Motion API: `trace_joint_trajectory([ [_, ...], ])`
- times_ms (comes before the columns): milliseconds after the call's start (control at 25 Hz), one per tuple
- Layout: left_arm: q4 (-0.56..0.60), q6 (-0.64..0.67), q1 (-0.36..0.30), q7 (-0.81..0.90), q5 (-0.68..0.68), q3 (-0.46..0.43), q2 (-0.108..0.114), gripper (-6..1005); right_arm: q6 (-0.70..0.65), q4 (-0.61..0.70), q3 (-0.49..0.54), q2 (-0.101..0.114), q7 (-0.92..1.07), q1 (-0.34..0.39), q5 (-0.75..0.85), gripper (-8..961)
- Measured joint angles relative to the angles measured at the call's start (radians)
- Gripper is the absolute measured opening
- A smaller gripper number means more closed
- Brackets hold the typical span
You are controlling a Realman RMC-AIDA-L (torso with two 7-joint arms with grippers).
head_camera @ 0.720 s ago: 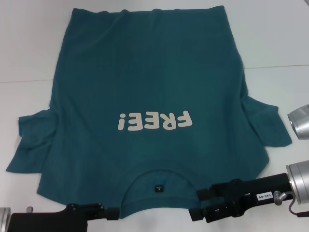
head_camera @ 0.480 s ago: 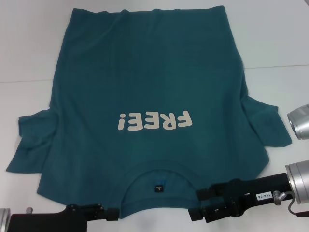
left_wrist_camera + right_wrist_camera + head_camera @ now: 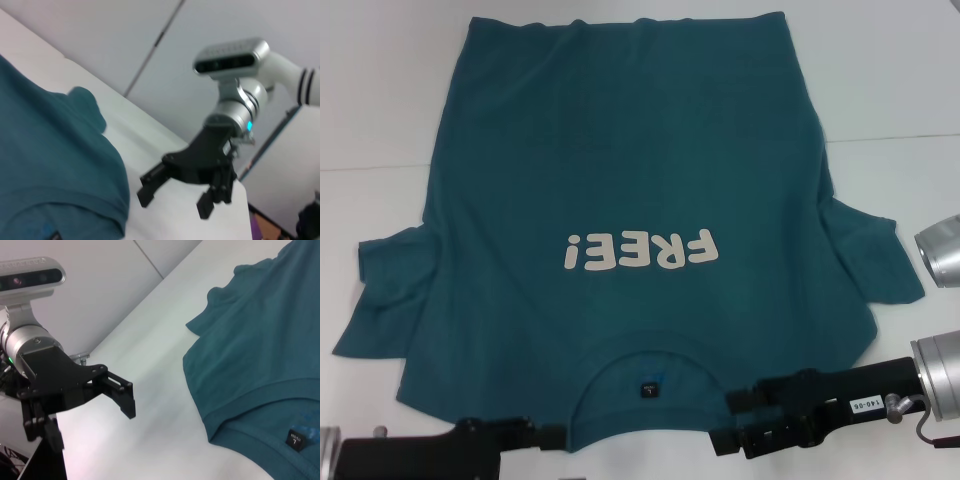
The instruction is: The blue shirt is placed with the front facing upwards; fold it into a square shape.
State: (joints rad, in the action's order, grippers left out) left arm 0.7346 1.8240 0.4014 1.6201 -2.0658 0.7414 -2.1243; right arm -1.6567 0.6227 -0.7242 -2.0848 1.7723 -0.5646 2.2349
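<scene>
Blue shirt (image 3: 620,200) flat on the white desk (image 3: 380,100), front up, lettering showing, collar nearest the robot. Left gripper (image 3: 560,438) at the near edge beside the collar, fingers apart. Right gripper (image 3: 730,420) just on the collar's other side, fingers apart, holding nothing.

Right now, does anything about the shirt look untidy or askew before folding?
Mostly flat, front up. The blue shirt has uneven sleeves: the left sleeve is rumpled and bunched, the right sleeve lies smoother. Both grippers, left and right, sit by the collar.
</scene>
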Motion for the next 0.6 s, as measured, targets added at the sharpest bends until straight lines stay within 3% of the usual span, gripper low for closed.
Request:
trace_joint_trajectory([
  [120,0.000,-0.007,0.017,0.093,0.002,-0.047,0.006,866,0.000,0.002,0.014,0.000,0.011,0.000,-0.001,941],
  [360,-0.006,-0.083,0.087,0.502,0.004,-0.221,0.031,864,0.011,0.034,0.055,0.017,0.121,-0.021,-0.019,941],
  [600,-0.035,-0.225,0.119,0.642,0.003,-0.238,0.049,862,0.108,0.052,0.076,0.053,0.282,-0.059,-0.072,941],
])
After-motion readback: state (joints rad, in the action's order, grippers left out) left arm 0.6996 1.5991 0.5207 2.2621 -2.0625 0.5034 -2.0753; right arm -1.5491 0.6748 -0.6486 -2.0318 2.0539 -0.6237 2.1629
